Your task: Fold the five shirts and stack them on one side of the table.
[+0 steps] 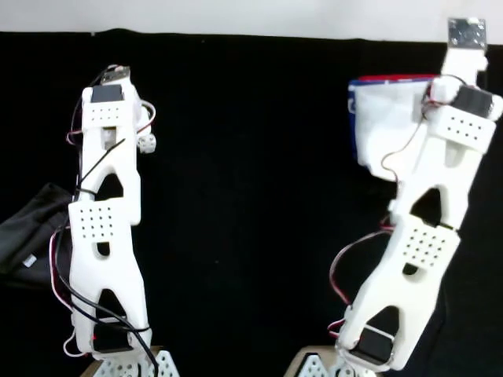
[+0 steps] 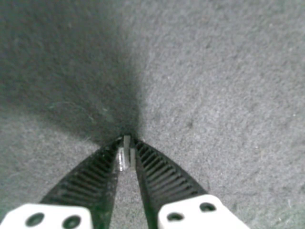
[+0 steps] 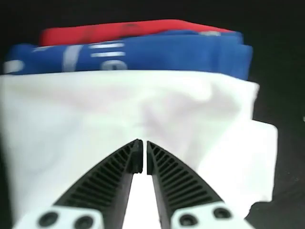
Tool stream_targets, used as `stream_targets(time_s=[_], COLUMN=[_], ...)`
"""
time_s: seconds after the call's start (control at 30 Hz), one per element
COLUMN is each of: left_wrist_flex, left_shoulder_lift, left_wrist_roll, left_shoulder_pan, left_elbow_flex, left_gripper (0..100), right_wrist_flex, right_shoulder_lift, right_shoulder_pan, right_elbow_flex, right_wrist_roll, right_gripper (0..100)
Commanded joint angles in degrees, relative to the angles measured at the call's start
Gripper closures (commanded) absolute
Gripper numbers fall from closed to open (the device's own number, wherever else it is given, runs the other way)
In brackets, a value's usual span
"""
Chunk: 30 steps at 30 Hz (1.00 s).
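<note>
Our right pincer (image 3: 141, 155) is closed on nothing, poised over the folded white shirt (image 3: 95, 109). That shirt tops a stack, with a blue shirt (image 3: 167, 52) and a red shirt (image 3: 119, 29) beneath, at the tabletop's (image 1: 251, 157) far right. Our left pincer (image 2: 125, 155) is closed too, empty. We judge three shirts done; a dark shirt (image 1: 31, 228) lies crumpled at the left edge.

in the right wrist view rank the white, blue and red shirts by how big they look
1. white shirt, though it lies nearest the camera and covers the others
2. blue shirt, a band
3. red shirt, a thin strip
</note>
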Motion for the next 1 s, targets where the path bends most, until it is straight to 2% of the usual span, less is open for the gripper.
stream_targets(time_s=[0.0,0.2,0.6,0.7,0.97], left_wrist_flex=[-1.05,-1.05,-1.05,-1.05,-1.05], left_shoulder_lift=[0.13,0.22,0.22,0.22,0.22], left_wrist_roll=[0.35,0.35,0.35,0.35,0.35], left_shoulder_pan=[0.92,0.92,0.92,0.92,0.92], left_elbow_flex=[-0.04,-0.04,-0.04,-0.04,-0.04], left_gripper=[98,98,98,98,98], right_wrist_flex=[-7.87,-11.12,-6.29,-8.48,-15.78], right_shoulder_lift=[1.19,1.71,2.42,3.65,9.36], right_shoulder_pan=[5.76,6.9,-3.3,-2.77,4.0], right_elbow_flex=[-2.68,-2.68,-19.56,-15.6,-11.82], right_wrist_roll=[-0.35,-0.62,-0.53,-0.44,-0.62], right_gripper=[97.7,97.7,97.1,97.1,97.1])
